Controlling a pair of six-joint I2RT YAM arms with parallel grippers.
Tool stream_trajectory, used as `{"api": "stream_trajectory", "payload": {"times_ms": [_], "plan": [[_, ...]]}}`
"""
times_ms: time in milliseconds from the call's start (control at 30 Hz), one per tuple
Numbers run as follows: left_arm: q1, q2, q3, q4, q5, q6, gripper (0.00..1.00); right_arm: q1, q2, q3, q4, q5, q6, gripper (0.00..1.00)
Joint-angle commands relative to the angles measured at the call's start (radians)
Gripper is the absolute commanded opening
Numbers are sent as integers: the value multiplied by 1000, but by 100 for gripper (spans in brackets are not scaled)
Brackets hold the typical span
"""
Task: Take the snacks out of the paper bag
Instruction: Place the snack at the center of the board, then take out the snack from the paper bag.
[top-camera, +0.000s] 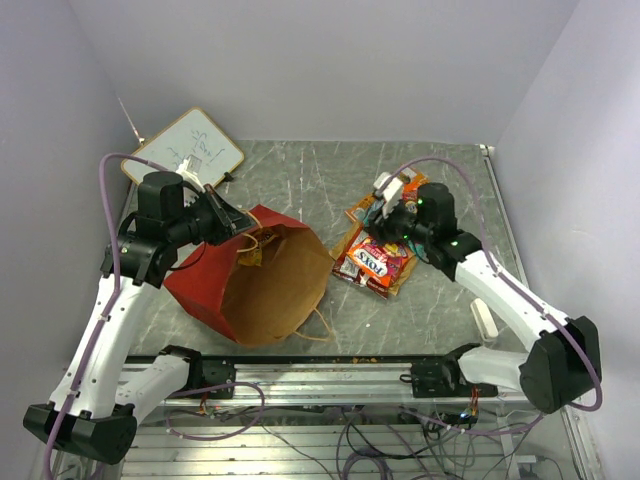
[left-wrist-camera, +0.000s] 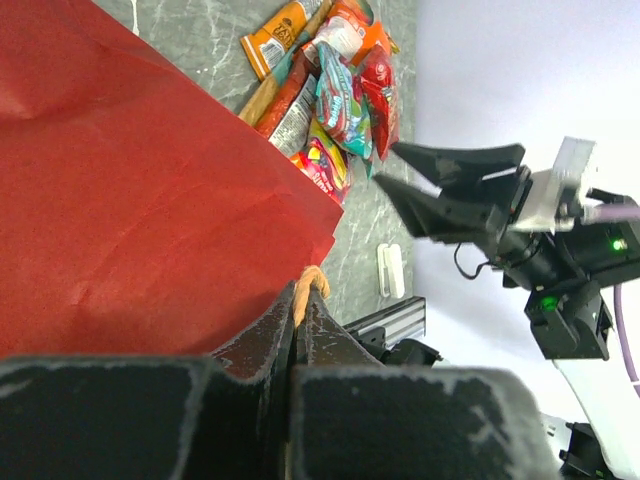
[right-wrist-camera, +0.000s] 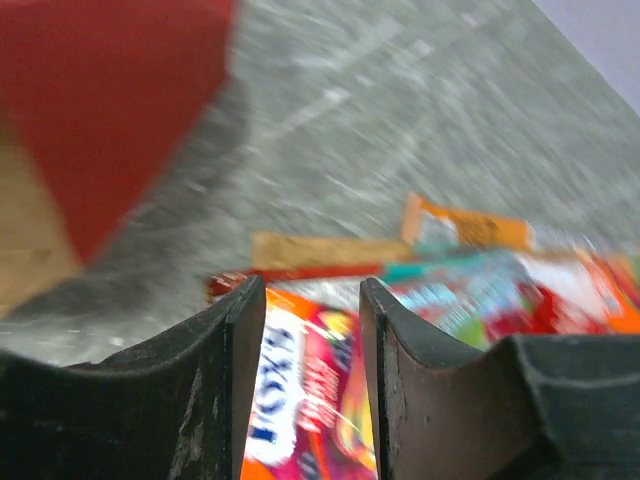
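Red snack packet (top-camera: 375, 263) reads FOX'S

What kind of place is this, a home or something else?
Probably a robot laboratory test cell: plain lilac partition walls enclose a grey marble-patterned table, and a bare aluminium rail with loose cables runs along its near edge.

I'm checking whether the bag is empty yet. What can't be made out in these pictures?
- Top view: the far inside of the paper bag, dim and partly behind the left fingers.
- Left wrist view: the bag's inside, hidden by its own red wall.
- Right wrist view: the print on the snacks, blurred.
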Motion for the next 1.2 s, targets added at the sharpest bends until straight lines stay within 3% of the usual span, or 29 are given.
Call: {"api": "stream_trajectory", "payload": {"times_ms": [0,300,533,900,1167], "plan": [[-3,-19,8,17,-11,-4,7,170,-45,35,91,-103,-41,43],[-3,-16,14,17,-25,-2,7,504,-123,-106,389,-175,44,51],[-4,-16,23,7,-15,-1,7,725,86,1,268,-55,-254,53],[-3,-26,46,-37,9,19,7,757,422,225,136,151,-679,56],[-3,-20,77,-94,49,83,7,767,603,265,244,382,-835,57]]}}
